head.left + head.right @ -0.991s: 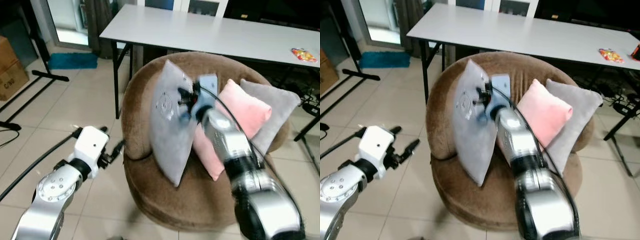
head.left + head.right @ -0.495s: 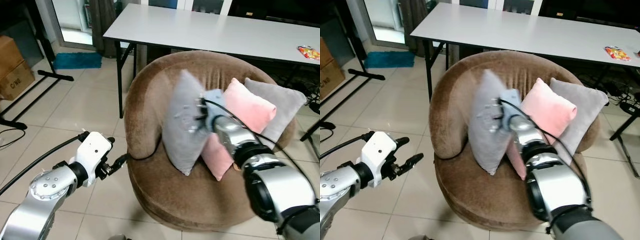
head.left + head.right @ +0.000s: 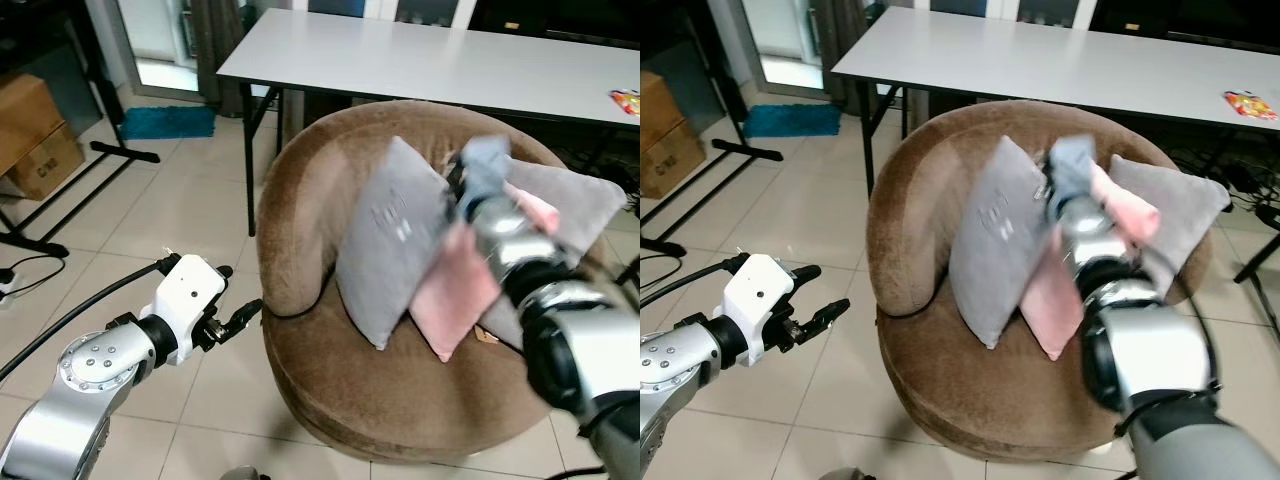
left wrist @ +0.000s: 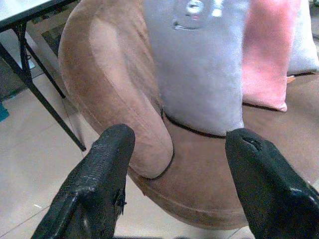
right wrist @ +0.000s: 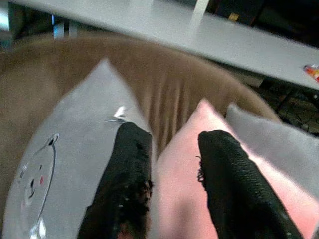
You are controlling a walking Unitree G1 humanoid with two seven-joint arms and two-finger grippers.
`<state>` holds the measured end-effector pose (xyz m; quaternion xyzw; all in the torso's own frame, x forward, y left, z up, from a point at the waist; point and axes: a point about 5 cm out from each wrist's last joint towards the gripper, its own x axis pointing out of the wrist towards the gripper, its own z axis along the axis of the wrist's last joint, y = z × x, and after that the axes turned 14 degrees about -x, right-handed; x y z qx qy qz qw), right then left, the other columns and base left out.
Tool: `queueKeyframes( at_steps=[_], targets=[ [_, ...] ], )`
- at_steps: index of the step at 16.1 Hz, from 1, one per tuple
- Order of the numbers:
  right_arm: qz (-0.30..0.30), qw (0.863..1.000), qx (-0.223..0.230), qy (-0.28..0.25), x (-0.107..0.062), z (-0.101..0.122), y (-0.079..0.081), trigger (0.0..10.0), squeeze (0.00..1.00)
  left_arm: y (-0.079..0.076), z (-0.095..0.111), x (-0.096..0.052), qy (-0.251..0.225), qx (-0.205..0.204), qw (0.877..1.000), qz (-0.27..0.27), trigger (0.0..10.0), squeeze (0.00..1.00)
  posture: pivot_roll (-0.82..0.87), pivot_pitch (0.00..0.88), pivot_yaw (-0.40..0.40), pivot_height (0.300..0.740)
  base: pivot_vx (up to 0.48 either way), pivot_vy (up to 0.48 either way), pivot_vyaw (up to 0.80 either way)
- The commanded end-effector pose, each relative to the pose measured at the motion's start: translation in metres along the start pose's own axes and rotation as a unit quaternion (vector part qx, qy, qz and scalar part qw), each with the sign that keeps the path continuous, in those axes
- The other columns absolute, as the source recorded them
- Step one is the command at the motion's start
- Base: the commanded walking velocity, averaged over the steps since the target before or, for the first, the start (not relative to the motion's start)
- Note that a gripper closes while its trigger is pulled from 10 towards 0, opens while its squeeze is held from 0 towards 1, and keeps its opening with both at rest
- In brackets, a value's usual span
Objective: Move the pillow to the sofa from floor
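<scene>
Grey pillow (image 3: 388, 245) on sofa (image 3: 300, 200); right gripper (image 5: 169, 164) blurred, parted.

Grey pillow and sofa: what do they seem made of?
The grey pillow looks like soft matte fabric, probably plush: it dents and bears a printed face. The sofa looks like brown velvety or suede-like upholstery, with shaded nap; exact fabric unclear.

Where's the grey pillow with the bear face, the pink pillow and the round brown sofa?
grey pillow (image 3: 385, 255), left eye view, middle of its front face.
pink pillow (image 3: 452, 290), left eye view, lower half.
sofa (image 3: 295, 215), left eye view, left armrest.
</scene>
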<state>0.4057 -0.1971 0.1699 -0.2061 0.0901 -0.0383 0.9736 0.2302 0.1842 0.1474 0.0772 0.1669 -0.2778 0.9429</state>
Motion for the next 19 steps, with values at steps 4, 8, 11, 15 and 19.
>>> queueKeyframes(
  at_steps=[4,8,11,15,19],
  targets=[
    [0.037,0.997,0.056,-0.039,-0.001,0.004,-0.002,10.0,1.00,0.007,-0.002,0.011,-0.017,-0.002,0.999,0.047,10.0,0.00,0.01,0.000,-0.008,0.740,0.000,0.000,0.00],
    [0.068,0.988,0.109,-0.089,-0.013,-0.021,0.005,10.0,1.00,0.008,-0.003,0.022,-0.060,-0.050,0.990,0.119,10.0,0.00,-0.06,0.000,0.017,0.740,0.000,0.000,0.00],
    [0.033,0.986,0.131,-0.096,-0.040,-0.050,0.002,10.0,1.00,0.004,-0.009,0.026,-0.053,-0.095,0.985,0.135,10.0,0.00,-0.06,0.000,0.006,0.740,0.000,0.000,-0.53],
    [0.008,0.987,0.139,-0.076,-0.107,-0.069,0.015,10.0,1.00,0.011,-0.006,0.014,-0.080,-0.045,0.973,0.212,10.0,0.00,-0.05,0.000,-0.007,0.740,0.000,0.000,-0.80],
    [0.014,0.993,0.116,-0.031,-0.138,-0.089,0.031,10.0,1.00,0.013,-0.001,0.005,-0.103,-0.052,0.964,0.240,10.0,0.00,-0.04,0.000,-0.023,0.740,0.000,0.000,-0.80]
  ],
)
